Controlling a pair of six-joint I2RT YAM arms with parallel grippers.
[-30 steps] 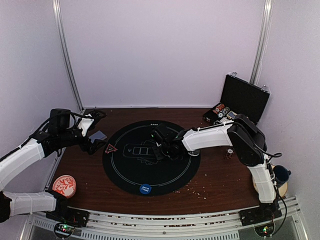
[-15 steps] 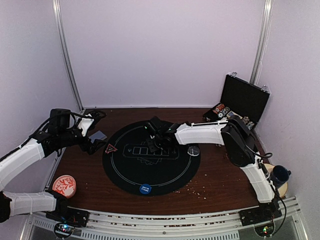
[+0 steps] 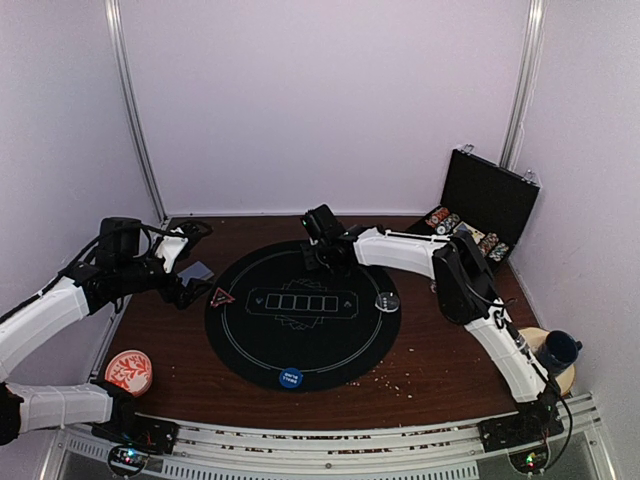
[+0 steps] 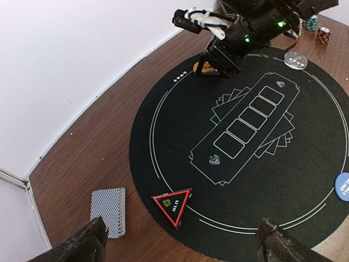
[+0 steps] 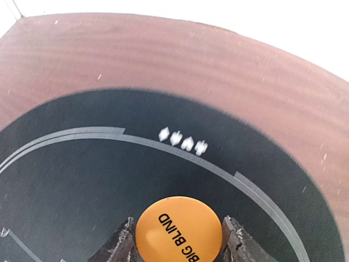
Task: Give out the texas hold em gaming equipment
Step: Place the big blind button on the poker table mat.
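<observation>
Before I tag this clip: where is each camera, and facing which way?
Top external: high behind the bases, looking down at the mat; both arms show.
Left wrist: over the left of the table, facing across the mat past the red triangle marker; own fingertips show.
Right wrist: low at the mat's far edge, facing the orange disc held between its fingers.
Shared: left wrist and top external both see the right gripper.

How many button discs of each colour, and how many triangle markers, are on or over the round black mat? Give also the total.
orange disc: 1
blue disc: 1
dark disc: 1
red triangle marker: 1
Total: 4
</observation>
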